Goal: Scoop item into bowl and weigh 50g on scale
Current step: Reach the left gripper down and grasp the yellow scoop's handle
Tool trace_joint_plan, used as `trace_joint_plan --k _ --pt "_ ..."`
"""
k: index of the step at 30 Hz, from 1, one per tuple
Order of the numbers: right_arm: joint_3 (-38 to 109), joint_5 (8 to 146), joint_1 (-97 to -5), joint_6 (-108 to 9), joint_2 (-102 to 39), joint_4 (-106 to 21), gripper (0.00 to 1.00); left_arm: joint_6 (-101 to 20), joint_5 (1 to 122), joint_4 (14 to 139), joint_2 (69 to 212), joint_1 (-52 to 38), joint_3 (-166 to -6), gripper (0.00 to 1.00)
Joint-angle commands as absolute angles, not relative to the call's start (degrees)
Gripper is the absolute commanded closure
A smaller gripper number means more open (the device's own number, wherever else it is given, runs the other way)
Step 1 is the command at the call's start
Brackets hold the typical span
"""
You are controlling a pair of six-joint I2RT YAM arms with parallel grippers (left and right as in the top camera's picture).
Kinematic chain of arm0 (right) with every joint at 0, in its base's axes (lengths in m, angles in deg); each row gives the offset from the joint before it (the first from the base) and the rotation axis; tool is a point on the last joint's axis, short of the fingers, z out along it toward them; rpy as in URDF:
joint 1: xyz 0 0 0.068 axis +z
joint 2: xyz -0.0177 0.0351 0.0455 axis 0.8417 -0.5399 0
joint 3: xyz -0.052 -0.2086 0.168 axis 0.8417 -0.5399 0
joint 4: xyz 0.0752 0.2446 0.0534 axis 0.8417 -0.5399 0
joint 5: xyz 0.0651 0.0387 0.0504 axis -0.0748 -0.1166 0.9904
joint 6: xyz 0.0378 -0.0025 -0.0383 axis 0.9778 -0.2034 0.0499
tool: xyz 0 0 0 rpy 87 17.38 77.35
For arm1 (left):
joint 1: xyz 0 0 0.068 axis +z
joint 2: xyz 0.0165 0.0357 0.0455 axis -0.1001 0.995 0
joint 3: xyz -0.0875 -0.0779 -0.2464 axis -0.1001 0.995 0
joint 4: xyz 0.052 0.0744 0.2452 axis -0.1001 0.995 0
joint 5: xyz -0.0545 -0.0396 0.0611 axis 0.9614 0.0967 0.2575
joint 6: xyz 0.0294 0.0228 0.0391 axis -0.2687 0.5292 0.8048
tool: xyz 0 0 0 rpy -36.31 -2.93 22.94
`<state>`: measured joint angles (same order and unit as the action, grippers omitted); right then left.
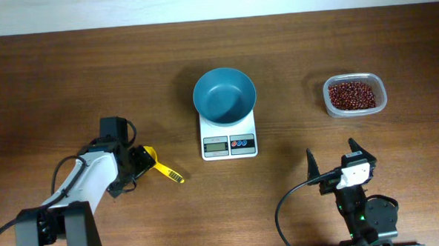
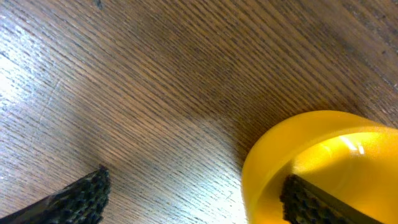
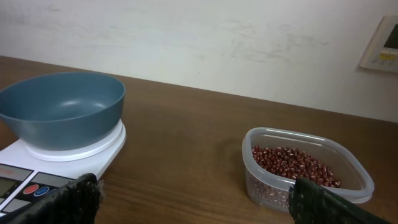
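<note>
No text is legible; the display [image 1: 216, 145] on the scale [image 1: 229, 131] is unreadably small.

We note a brown wooden table [image 1: 69, 77], a yellow scoop [image 1: 164, 170] at near left, a clear plastic tub [image 1: 356, 114] at far right, a pale wall [image 3: 186, 37] beyond.

Overhead: even, fairly bright, sharp; only faint soft shadows by bowl [image 1: 224, 100]. L wrist: v. close, wood of table [image 2: 155, 74] slightly soft, white glare patches, hot spot inside yellow scoop [image 2: 323, 143]. R wrist: dimmer, warm, bottom edge blurred.
</note>
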<state>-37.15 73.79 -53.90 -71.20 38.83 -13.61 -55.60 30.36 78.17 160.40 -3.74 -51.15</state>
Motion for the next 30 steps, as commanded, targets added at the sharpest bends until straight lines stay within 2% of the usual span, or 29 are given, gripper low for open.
trace_joint_plan --k 1,2,4,6,7,8,12,16,21,26,27,28,30 --pt "-37.7 73.3 -53.6 -70.9 39.3 -13.6 0.01 -56.2 31.3 77.8 160.9 -3.7 -50.2 0.22" --pt "-37.7 73.3 -53.6 -70.9 39.3 -13.6 0.01 -56.2 31.3 77.7 160.9 -3.7 -50.2 0.27" --pt "-37.7 73.3 -53.6 -70.9 39.3 -13.6 0.01 -56.2 31.3 77.5 160.9 -3.7 -50.2 0.27" --pt "-37.7 73.3 -53.6 -70.9 39.3 -13.6 0.01 -56.2 31.3 77.1 160.9 -3.7 -50.2 0.17" --pt "-37.7 73.3 -53.6 -70.9 39.3 -13.6 0.01 -56.2 31.3 76.8 160.9 -3.7 -50.2 0.07" --pt "-37.7 73.3 -53.6 -70.9 39.3 -13.6 0.01 -56.2 31.2 76.7 160.9 -3.7 -50.2 0.03" --pt "-37.7 73.3 -53.6 -70.9 39.3 -13.6 0.01 -56.1 30.8 75.2 160.9 -3.7 -50.2 0.00" --pt "-37.7 73.3 -53.6 -70.9 39.3 -13.6 0.01 -55.6 30.8 74.4 160.9 -3.7 -50.2 0.08" --pt "-37.7 73.3 -53.6 -70.9 39.3 -13.6 0.01 -52.1 30.8 73.9 160.9 -3.7 -50.3 0.05" --pt "-37.7 73.3 -53.6 -70.9 39.3 -13.6 0.01 -47.0 30.8 71.7 160.9 -3.7 -50.3 0.05" --pt "-37.7 73.3 -53.6 -70.9 39.3 -13.6 0.01 -46.8 30.8 71.3 160.9 -3.7 -50.3 0.08" --pt "-37.7 73.3 -53.6 -70.9 39.3 -13.6 0.01 -46.8 30.8 71.1 160.9 -3.7 -50.3 0.16" --pt "-37.7 73.3 -53.6 -70.9 39.3 -13.6 0.01 -46.8 30.9 70.7 160.9 -3.7 -50.4 0.24"
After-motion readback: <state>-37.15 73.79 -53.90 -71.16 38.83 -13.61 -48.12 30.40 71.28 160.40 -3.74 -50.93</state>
